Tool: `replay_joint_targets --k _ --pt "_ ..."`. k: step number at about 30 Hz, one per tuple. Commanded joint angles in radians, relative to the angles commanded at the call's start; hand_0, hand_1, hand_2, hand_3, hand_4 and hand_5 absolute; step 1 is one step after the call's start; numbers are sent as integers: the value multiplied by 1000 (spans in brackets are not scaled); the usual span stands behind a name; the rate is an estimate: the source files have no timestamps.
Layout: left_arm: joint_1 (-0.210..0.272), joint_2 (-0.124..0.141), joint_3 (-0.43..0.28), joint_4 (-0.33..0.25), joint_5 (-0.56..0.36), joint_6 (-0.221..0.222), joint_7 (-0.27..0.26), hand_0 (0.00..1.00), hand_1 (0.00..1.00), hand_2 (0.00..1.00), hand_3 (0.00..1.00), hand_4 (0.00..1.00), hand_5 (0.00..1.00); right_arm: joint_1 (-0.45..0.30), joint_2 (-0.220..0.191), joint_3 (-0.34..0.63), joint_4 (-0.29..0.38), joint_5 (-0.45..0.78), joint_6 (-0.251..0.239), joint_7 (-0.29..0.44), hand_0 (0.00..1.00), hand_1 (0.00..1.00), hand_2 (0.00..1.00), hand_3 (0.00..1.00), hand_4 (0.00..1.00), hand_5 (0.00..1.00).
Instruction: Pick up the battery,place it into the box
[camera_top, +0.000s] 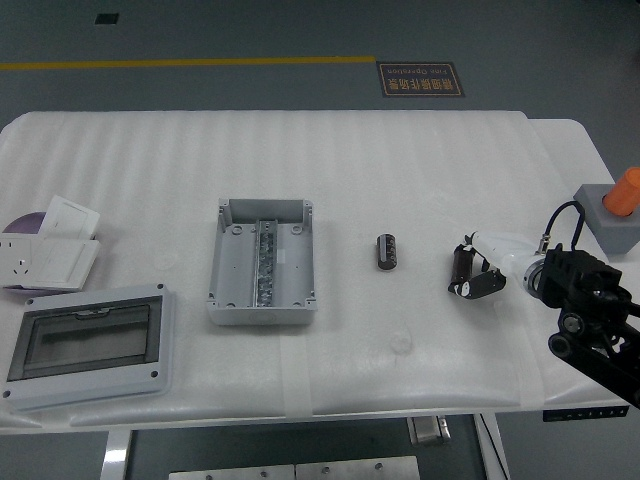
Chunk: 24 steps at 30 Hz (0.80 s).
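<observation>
table (420, 180) | on it: box (262, 262), battery (386, 250), cover (88, 343), sockets (45, 252)

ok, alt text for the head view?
The robot's right hand reaches in from the right toward a dark battery lying on the white table. An open grey box sits left of the battery; its windowed lid lies further left.

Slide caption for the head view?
Right hand nears the battery on the white table; open grey box sits beyond it.

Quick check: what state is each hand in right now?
Left hand: not in view.
Right hand: fingers curled, holding nothing; the battery lies apart on the table.
</observation>
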Motion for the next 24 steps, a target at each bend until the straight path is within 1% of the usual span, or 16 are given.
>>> replay_joint_targets --k 2,3,7,9,13,16,20,21,22,24 --pt "0 0 -1 0 1 0 0 598 666 555 546 446 443 0 1 3 6 -1 -2 1 321 489 549 677 606 253" --pt "1 0 -3 0 3 0 1 598 666 556 546 449 450 0 3 7 15 -3 -4 1 313 483 542 675 586 244" --pt "3 0 -14 1 15 -1 4 598 666 556 546 449 450 -1 22 33 62 -7 -26 4 313 483 542 675 586 244" --pt "3 0 -22 1 24 -1 7 598 666 556 546 450 458 0 40 44 83 2 -57 18 313 483 538 674 585 257" --pt "3 -1 -41 2 47 -4 14 598 666 556 546 450 458 13 88 37 101 71 -152 94 313 483 538 674 585 257" --pt "3 -2 -45 2 53 -4 16 598 666 556 547 452 462 34 131 8 108 127 -236 162 317 486 536 677 586 280" --pt "4 -3 -46 2 54 -4 17 598 666 556 547 452 462 59 166 -38 126 212 -325 241 317 486 536 677 586 280" --pt "4 -3 -48 2 56 -4 17 598 666 557 547 453 467 66 174 -54 133 239 -346 263 443 579 648 708 598 293" --pt "5 -3 -51 2 58 -4 18 598 666 557 547 453 467 73 182 -70 140 267 -362 285 443 579 648 708 598 293" --pt "6 -3 -54 2 61 -5 20 598 666 557 547 453 467 84 195 -94 146 313 -374 321 443 579 648 708 598 293"
